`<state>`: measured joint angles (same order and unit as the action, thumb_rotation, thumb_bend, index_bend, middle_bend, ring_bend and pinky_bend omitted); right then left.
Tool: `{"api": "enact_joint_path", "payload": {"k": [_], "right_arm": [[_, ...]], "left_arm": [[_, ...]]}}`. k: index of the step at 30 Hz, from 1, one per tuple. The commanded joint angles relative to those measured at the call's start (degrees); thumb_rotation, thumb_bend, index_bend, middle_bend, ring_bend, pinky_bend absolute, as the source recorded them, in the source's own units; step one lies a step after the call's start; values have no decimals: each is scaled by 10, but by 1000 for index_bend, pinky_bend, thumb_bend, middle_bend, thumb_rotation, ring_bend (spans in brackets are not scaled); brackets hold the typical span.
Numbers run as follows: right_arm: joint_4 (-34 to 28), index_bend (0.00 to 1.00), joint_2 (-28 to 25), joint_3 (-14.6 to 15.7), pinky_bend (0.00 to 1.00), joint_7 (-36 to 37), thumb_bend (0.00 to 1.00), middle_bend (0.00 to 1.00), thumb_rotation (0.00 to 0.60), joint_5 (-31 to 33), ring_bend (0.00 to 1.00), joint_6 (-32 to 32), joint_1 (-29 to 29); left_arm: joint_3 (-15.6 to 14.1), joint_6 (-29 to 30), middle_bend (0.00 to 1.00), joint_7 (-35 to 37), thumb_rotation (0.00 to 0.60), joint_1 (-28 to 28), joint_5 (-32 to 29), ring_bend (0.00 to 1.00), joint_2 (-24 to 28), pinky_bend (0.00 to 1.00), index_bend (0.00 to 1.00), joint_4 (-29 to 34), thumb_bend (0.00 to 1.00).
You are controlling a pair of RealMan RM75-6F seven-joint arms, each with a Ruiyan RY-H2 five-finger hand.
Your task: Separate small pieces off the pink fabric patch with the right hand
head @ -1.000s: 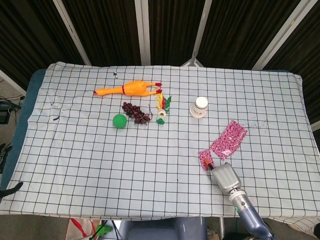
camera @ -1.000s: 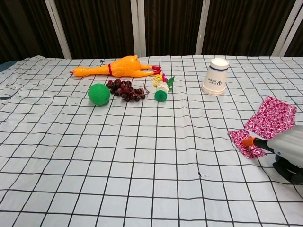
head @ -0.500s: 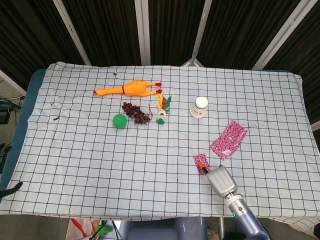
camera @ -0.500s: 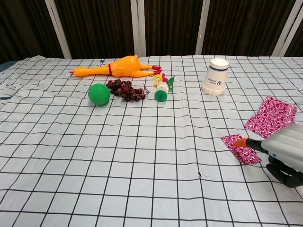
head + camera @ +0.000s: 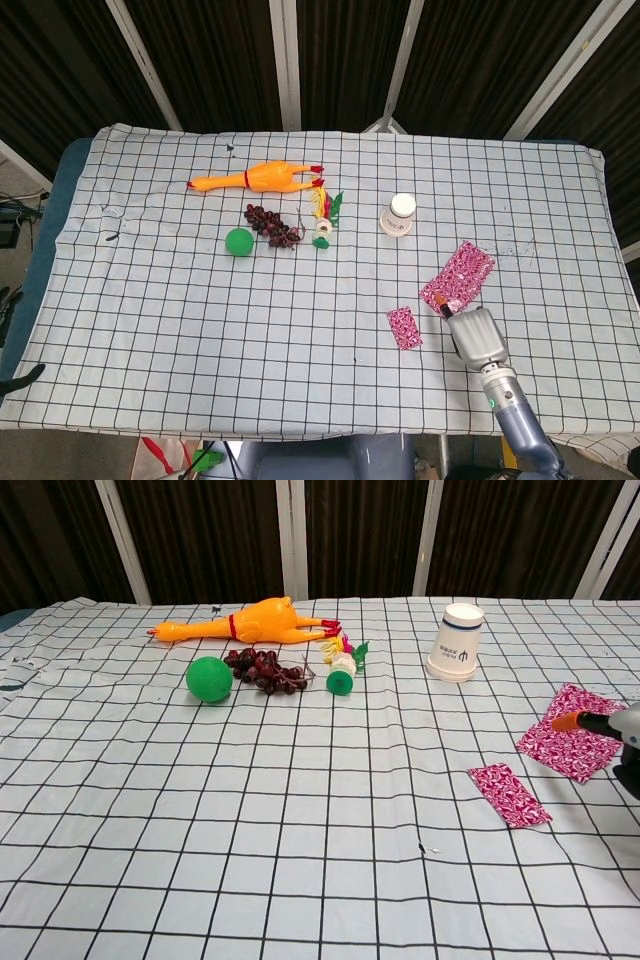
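The pink patterned fabric patch [image 5: 457, 278] lies flat at the right of the table, also seen in the chest view [image 5: 575, 742]. A small pink piece [image 5: 404, 327] lies apart from it, nearer the front [image 5: 509, 794]. My right hand [image 5: 475, 335] is at the patch's near corner, one finger stretched out with its orange fingertip [image 5: 562, 723] over the patch's near edge. The other fingers look tucked under and hold nothing. In the chest view the hand [image 5: 628, 742] is cut off by the right border. Of my left hand only a dark finger is visible, at the left edge of the head view.
A white paper cup [image 5: 400, 213] stands upside down behind the patch. Further left lie a rubber chicken [image 5: 258, 178], dark grapes [image 5: 272, 224], a green ball [image 5: 238, 241] and a small colourful toy [image 5: 324, 219]. The checked cloth covers the table to its front edge [image 5: 320, 430].
My right hand dragged the small piece left and forward, away from the patch, then left it there. The hand has since moved right, back to the patch's near corner.
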<state>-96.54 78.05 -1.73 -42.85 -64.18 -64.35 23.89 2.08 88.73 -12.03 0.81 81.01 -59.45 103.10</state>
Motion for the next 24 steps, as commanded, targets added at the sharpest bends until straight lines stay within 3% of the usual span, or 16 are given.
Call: {"api": "enact_joint_path", "payload": {"k": [1, 12, 24], "right_arm": [[17, 139, -2, 1, 531, 11, 684, 825, 600, 11, 811, 15, 3], [59, 139, 22, 14, 530, 26, 683, 825, 600, 16, 811, 40, 9], [75, 140, 46, 8, 530, 13, 684, 825, 600, 30, 811, 53, 27]], "left_arm": [[2, 7, 21, 4, 600, 4, -1, 53, 1, 62, 108, 0, 205], [5, 5, 21, 5, 600, 4, -9, 53, 3, 62, 108, 1, 204], [5, 2, 21, -4, 600, 2, -12, 53, -1, 63, 108, 1, 204]]}}
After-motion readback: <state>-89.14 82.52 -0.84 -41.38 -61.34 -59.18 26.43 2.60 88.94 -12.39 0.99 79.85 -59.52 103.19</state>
